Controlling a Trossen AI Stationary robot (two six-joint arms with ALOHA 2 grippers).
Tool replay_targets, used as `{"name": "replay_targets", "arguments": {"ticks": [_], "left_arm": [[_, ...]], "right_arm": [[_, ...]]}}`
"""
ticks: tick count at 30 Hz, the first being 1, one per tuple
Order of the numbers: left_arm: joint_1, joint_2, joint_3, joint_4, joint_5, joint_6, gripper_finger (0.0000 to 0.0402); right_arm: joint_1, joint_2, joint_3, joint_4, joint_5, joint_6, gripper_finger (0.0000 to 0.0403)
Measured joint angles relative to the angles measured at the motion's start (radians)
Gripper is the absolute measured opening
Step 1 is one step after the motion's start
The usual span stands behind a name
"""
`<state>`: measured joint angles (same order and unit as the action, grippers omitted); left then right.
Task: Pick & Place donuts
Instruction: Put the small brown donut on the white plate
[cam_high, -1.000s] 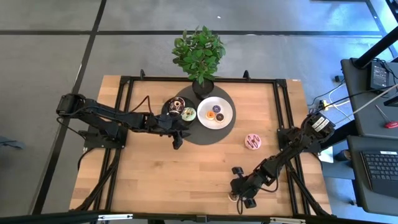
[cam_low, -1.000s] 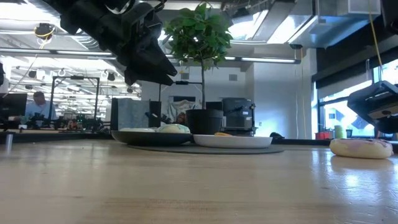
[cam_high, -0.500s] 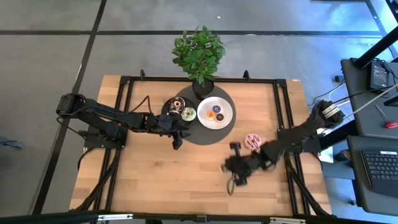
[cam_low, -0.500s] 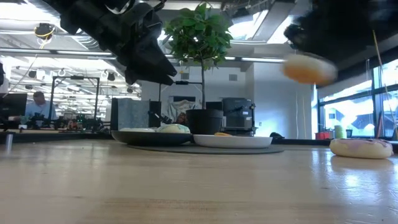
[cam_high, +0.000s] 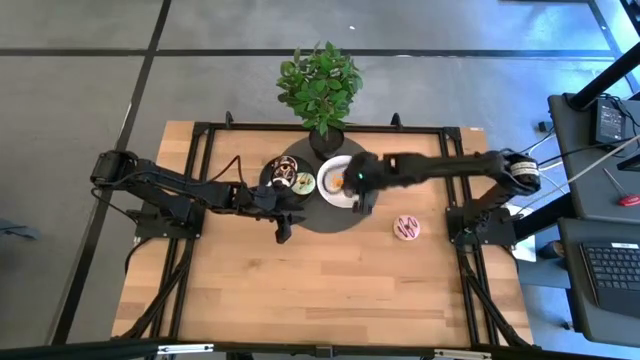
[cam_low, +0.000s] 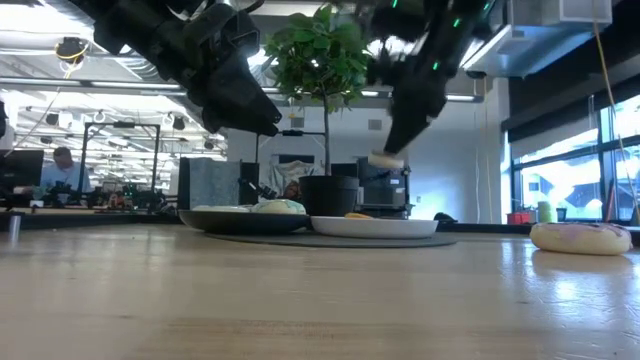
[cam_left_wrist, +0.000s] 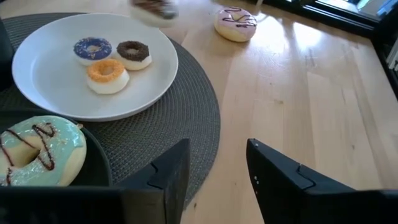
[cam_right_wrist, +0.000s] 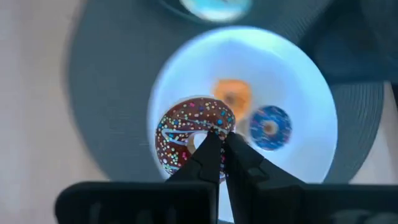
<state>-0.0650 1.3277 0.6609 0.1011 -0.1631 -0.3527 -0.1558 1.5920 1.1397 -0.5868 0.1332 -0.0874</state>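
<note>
A chocolate donut with coloured sprinkles (cam_right_wrist: 186, 140) hangs in my right gripper (cam_right_wrist: 219, 138), which hovers over the white plate (cam_high: 332, 193). In the low view this gripper (cam_low: 392, 150) is well above the plate (cam_low: 400, 228). The plate holds three tiny donuts: blue (cam_left_wrist: 93, 48), brown (cam_left_wrist: 134, 53) and orange (cam_left_wrist: 107, 73). A green donut (cam_left_wrist: 34, 152) lies on the black plate (cam_high: 272, 172). A pink donut (cam_high: 406, 228) rests flat on the wood. My left gripper (cam_left_wrist: 214, 165) is open, above the mat's near edge beside the black plate. My right gripper pinches the chocolate donut's ring on one side (cam_right_wrist: 225, 121), one finger at the hole and one outside. The fingers come from above, pointing down. The donut is lifted clear and sits roughly level under them, above the white plate.
Both plates sit on a round dark mat (cam_high: 330, 218). A potted plant (cam_high: 320, 85) stands at the far edge behind them. Bare wood (cam_high: 300, 290) stretches across the near half of the table. Black rails (cam_high: 462, 180) frame the table.
My right gripper rose from the table's near right part with the chocolate donut and swept toward the far edge and left, past the pink donut, to a spot over the white plate. The donut went from low near the near edge to lifted clear.
</note>
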Motion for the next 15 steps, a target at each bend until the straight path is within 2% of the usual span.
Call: {"name": "replay_targets", "arguments": {"ticks": [6, 15], "left_arm": [[0.001, 0.0, 0.0, -0.001, 0.0, 0.0, 0.0155], [0.001, 0.0, 0.0, -0.006, 0.0, 0.0, 0.0153]], "right_arm": [[-0.118, 0.07, -0.002, 0.064, -0.072, -0.071, 0.0015], [-0.175, 0.181, -0.002, 0.125, -0.085, -0.128, 0.0022]]}}
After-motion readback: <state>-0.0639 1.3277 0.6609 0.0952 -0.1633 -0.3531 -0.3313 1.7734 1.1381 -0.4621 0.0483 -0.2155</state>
